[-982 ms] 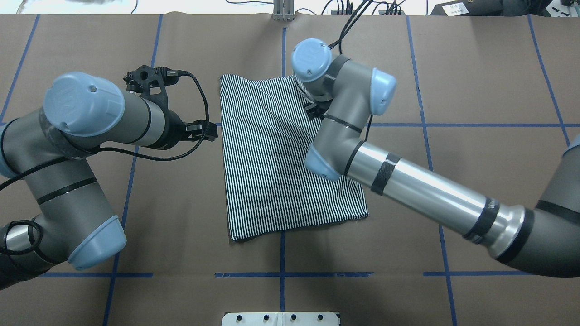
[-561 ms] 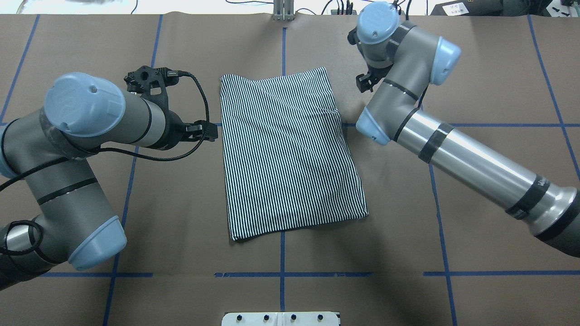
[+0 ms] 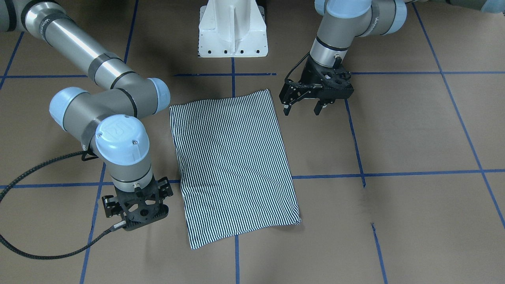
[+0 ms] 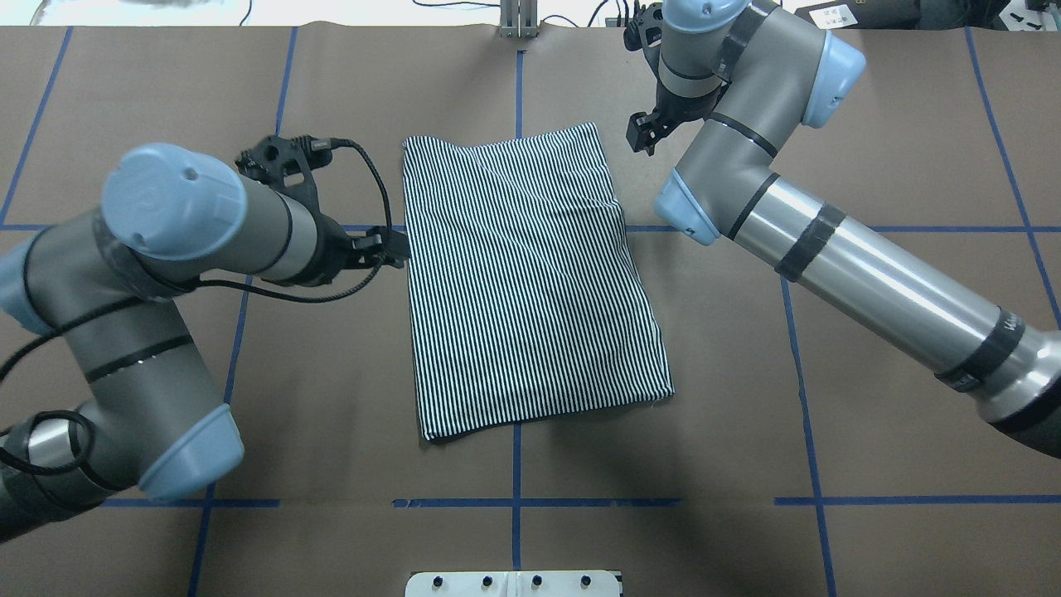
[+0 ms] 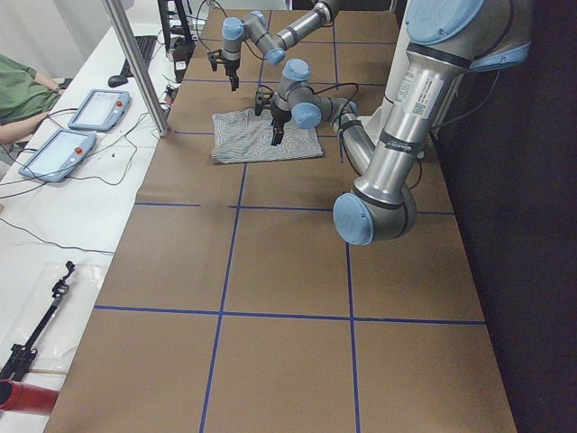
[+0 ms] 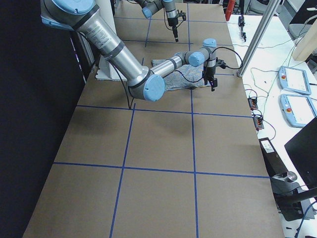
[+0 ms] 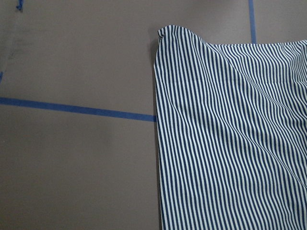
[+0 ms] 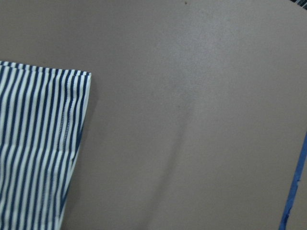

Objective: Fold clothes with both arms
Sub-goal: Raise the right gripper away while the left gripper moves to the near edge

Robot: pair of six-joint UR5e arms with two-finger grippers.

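Alongside the shirt (image 4: 522, 274), the left gripper (image 3: 302, 111) is held wide open; the right gripper (image 4: 641, 135), off its far corner, cannot be judged open or closed.

The folded navy-and-white striped shirt (image 4: 530, 282) is soft, matt cloth, faintly creased, with a stitched hem. Under it the table's brown paper cover (image 4: 870, 414) looks smooth and dull, crossed by strips of blue tape (image 4: 515, 464). The left arm (image 4: 249, 224) and right arm (image 4: 870, 282) have satin grey joints, smooth light blue plastic caps and shiny bare-metal tubes. The black left gripper (image 3: 302, 111) and right gripper (image 3: 136, 211) look like matt plastic. The white base (image 3: 232, 27) is glossy.
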